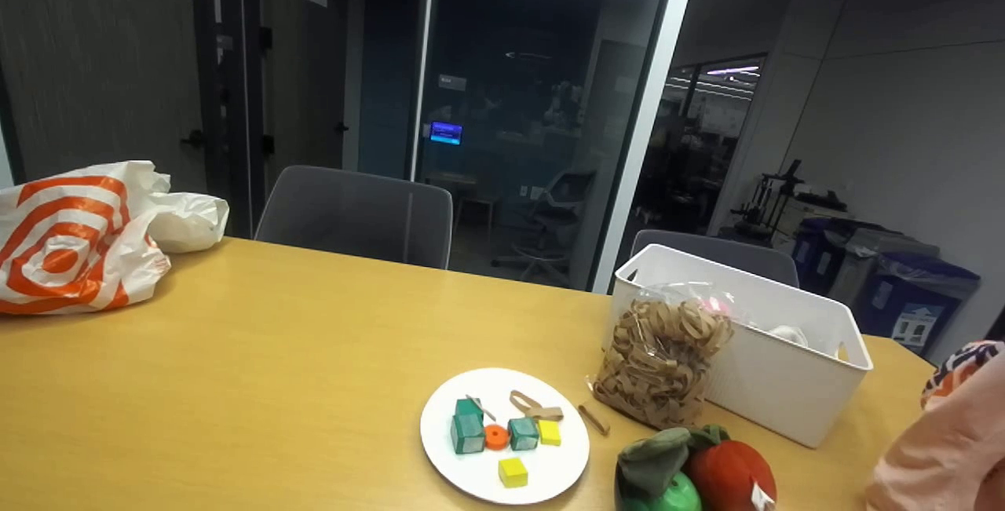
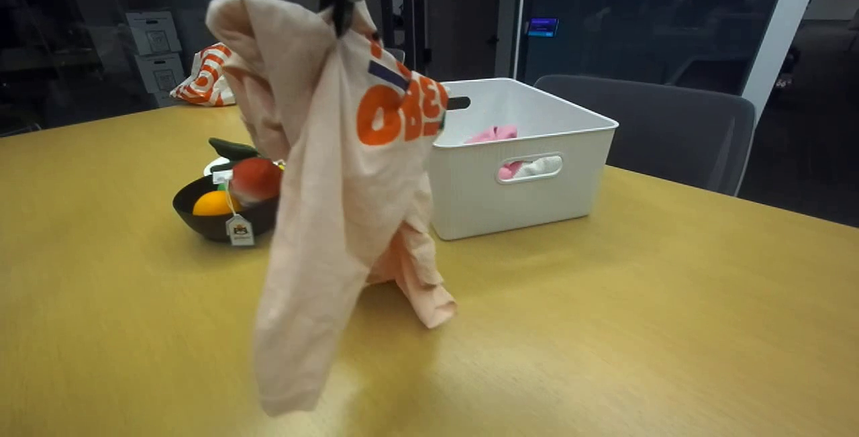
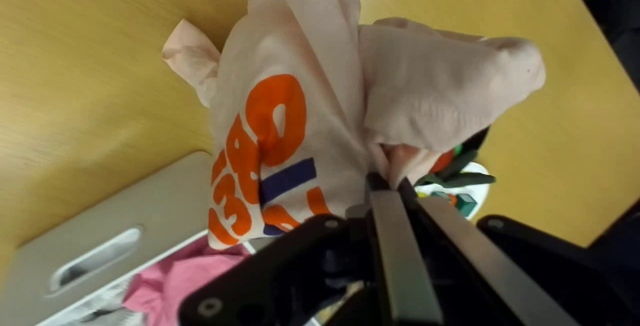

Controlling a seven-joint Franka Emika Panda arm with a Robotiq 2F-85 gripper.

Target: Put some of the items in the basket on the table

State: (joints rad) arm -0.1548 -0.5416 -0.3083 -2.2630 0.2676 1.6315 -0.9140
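My gripper [image 3: 392, 183] is shut on a pale peach cloth [image 3: 320, 130] with orange and purple print. It also shows in an exterior view [image 2: 342, 21], with the cloth hanging over the table [image 2: 637, 329] in front of the basket. The basket [image 1: 785, 389] is a white bin; it also shows in an exterior view [image 2: 517, 202], with pink and white cloth inside. The bag of tan-brown pieces [image 1: 659, 366] stands against the basket's side. The red round object [image 1: 734, 472] lies in a dark bowl; it also shows in an exterior view [image 2: 255, 178], partly behind the cloth.
A white plate [image 1: 440, 448] holds small coloured blocks. The dark bowl [image 2: 208, 225] also holds an orange fruit [image 2: 213, 203] and a green ball [image 1: 679, 495]. An orange-and-white plastic bag [image 1: 71, 252] sits at the table's far end. Grey chairs [image 1: 353, 213] stand behind the table.
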